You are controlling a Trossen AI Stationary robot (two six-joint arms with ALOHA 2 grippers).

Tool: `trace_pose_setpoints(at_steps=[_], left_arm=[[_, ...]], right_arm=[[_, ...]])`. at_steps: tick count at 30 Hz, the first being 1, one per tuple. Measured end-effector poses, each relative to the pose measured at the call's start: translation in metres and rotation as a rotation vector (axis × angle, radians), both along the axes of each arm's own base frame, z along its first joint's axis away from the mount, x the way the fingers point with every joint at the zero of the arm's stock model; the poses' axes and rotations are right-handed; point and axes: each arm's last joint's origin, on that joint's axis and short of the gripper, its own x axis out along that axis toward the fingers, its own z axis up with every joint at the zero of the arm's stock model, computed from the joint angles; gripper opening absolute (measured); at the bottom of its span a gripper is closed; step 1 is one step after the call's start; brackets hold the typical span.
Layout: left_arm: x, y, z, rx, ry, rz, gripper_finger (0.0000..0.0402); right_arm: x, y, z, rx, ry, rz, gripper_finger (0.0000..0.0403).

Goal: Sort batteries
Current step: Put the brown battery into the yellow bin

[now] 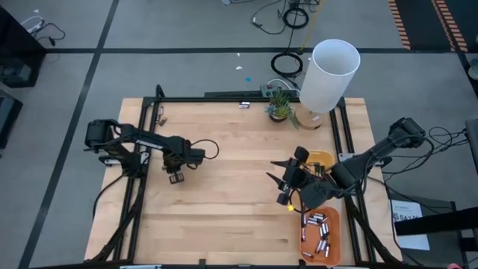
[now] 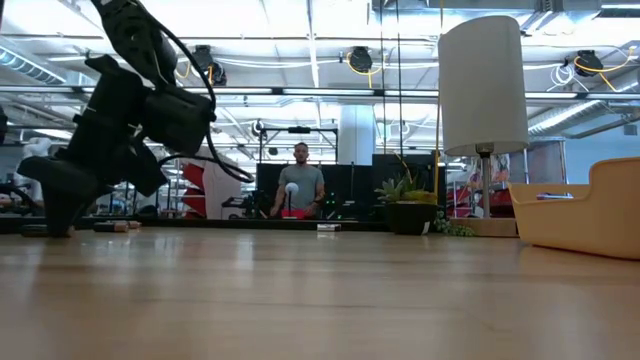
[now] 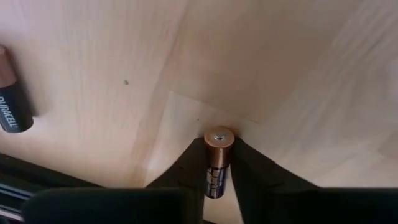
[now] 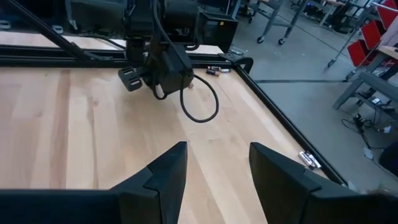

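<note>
The left gripper [image 3: 217,180] is pinched on a copper-topped battery [image 3: 217,155] at the tabletop; a second battery [image 3: 11,102] lies well off to its side. The right gripper [image 4: 217,168] hangs with fingers parted, holding nothing. Just behind it sits a yellow tray [image 1: 323,158]; beside it an orange tray [image 1: 334,224] holds a heap of batteries [image 1: 317,235].

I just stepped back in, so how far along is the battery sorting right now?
Done: a pile of batteries already lies in the orange tray. In hand: the left gripper is shut on a copper-topped battery. Left: a Duracell battery lies loose on the table. The right gripper hangs open, empty.
</note>
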Motion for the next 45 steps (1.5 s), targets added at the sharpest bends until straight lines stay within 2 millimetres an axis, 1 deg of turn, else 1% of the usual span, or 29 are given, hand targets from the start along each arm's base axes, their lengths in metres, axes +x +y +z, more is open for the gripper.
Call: trace_pose_setpoints(at_steps=[2, 6, 9, 10, 13, 15, 16, 19, 21, 24, 26, 27, 30, 33, 37, 42, 45], left_arm=[[0.000, 0.000, 0.000, -0.002, -0.001, -0.006, 0.0046], [0.003, 0.000, 0.002, -0.006, -0.004, -0.030, 0.0046], [0.011, 0.001, 0.008, -0.006, -0.020, -0.068, 0.0046], [0.015, 0.000, 0.011, 0.002, -0.033, -0.087, 0.0046], [0.035, -0.001, 0.023, 0.048, -0.137, -0.133, 0.0046], [0.042, -0.003, 0.032, 0.055, -0.148, -0.150, 0.0046], [0.049, -0.005, 0.038, 0.058, -0.181, -0.160, 0.0046], [0.076, -0.015, 0.057, 0.073, -0.357, -0.205, 0.0046], [0.096, -0.025, 0.068, 0.072, -0.532, -0.256, 0.0046], [0.132, -0.043, 0.085, 0.038, -0.962, -0.336, 0.0046], [0.153, -0.056, 0.094, 0.023, -1.265, -0.380, 0.0046], [0.161, -0.061, 0.097, 0.024, -1.385, -0.391, 0.0046], [0.185, -0.073, 0.094, 0.031, -1.659, -0.397, 0.0046], [0.209, -0.078, 0.079, 0.041, -1.824, -0.382, 0.0046], [0.253, -0.084, 0.050, -0.017, -1.887, -0.313, 0.0046], [0.310, -0.090, 0.035, -0.051, -1.912, -0.342, 0.0046], [0.335, -0.086, 0.028, -0.114, -1.861, -0.372, 0.0046]], right_arm=[[-0.001, 0.002, 0.000, 0.001, -0.001, 0.008, 0.0167], [-0.002, 0.005, 0.000, 0.001, -0.001, 0.018, 0.0167], [-0.002, 0.004, 0.000, 0.001, -0.002, 0.017, 0.0167], [-0.002, 0.004, 0.000, 0.001, -0.001, 0.017, 0.0167], [-0.002, 0.004, 0.000, 0.001, -0.002, 0.017, 0.0167], [-0.002, 0.004, 0.000, 0.000, -0.002, 0.017, 0.0167], [-0.002, 0.004, 0.000, 0.000, -0.002, 0.017, 0.0167], [-0.002, 0.004, 0.000, -0.011, 0.006, 0.021, 0.0167], [-0.003, 0.004, 0.000, -0.018, 0.013, 0.018, 0.0167], [-0.008, 0.000, 0.006, -0.003, -0.026, -0.018, 0.0167], [-0.015, -0.002, 0.014, 0.001, -0.070, -0.051, 0.0167], [-0.018, -0.002, 0.017, 0.002, -0.094, -0.070, 0.0167], [-0.029, 0.000, 0.025, -0.011, -0.157, -0.119, 0.0167], [-0.036, 0.003, 0.029, -0.042, -0.211, -0.186, 0.0167], [-0.043, 0.008, 0.030, -0.105, -0.251, -0.257, 0.0167], [-0.047, 0.013, 0.031, -0.155, -0.230, -0.238, 0.0167], [-0.048, 0.015, 0.031, -0.166, -0.223, -0.225, 0.0167]])
